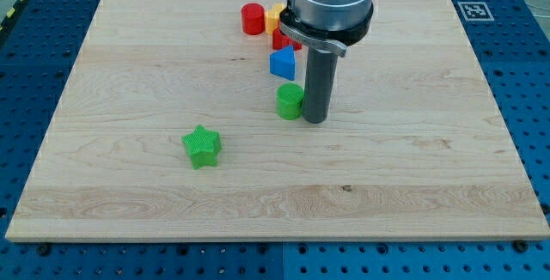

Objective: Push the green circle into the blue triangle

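Right now my tip (314,120) is resting on the wooden board (129,57), touching the right side of the green circle (290,101); being a bare rod, it is gripping nothing. The green circle is sitting just below the blue triangle (282,63), apart by a narrow gap, near the board's middle.

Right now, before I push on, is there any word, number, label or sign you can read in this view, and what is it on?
No readable words or numbers anywhere.
Black-and-white square fiducial marker on the blue surface, just right of the wooden board's top right corner: a pattern, no text.
Black-and-yellow striped edge at the view's top left: no lettering.
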